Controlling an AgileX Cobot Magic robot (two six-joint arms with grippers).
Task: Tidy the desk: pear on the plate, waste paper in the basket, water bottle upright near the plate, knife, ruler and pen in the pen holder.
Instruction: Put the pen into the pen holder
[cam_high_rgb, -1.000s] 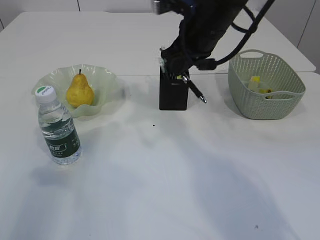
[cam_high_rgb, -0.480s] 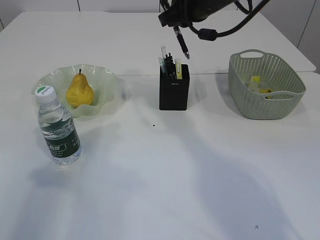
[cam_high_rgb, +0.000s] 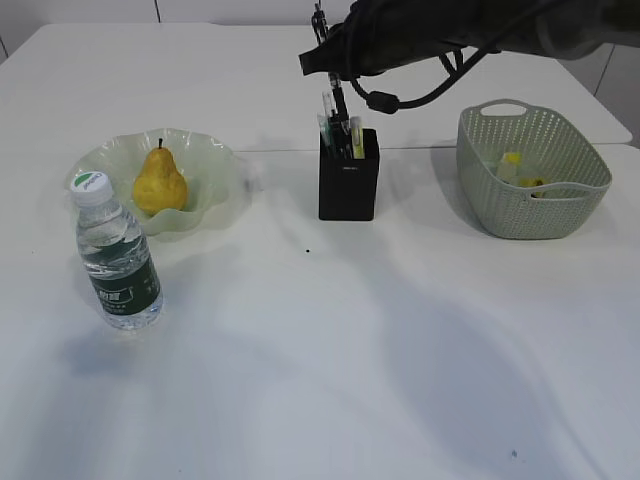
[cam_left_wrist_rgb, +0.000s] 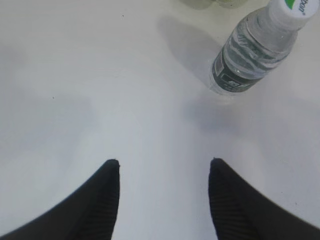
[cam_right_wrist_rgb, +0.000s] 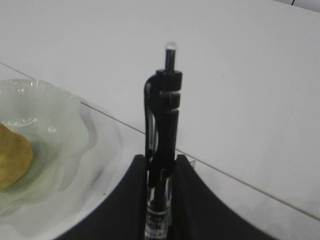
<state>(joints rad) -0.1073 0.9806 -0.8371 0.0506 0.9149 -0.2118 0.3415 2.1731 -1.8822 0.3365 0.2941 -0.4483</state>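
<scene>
While the right gripper (cam_right_wrist_rgb: 160, 172) pinches a black pen (cam_right_wrist_rgb: 161, 150) between its fingers, the arm hangs over the far middle of the white surface (cam_high_rgb: 320, 380), just above the black pen holder (cam_high_rgb: 347, 186); the pen's lower end points down toward the holder's open top, though whether it has entered cannot be told; several other slim items, 1 with a yellow-green tint, stand upright in the holder. To the left, the yellow pear (cam_high_rgb: 159, 182) sits stem-up in the pale green plate (cam_high_rgb: 215, 160) with the ruffled rim; near and left of the plate, the water bottle (cam_high_rgb: 115, 255) stands upright with its white cap on, close to the plate but not touching it. At the far right, the sage-green basket (cam_high_rgb: 560, 215) holds yellow waste paper (cam_high_rgb: 512, 160) scraps, seen through its open top. The left gripper (cam_left_wrist_rgb: 164, 172) hovers over bare surface with its 2 dark fingers spread apart and nothing between them; in the left wrist view the bottle stands well beyond the fingertips, to the right.
</scene>
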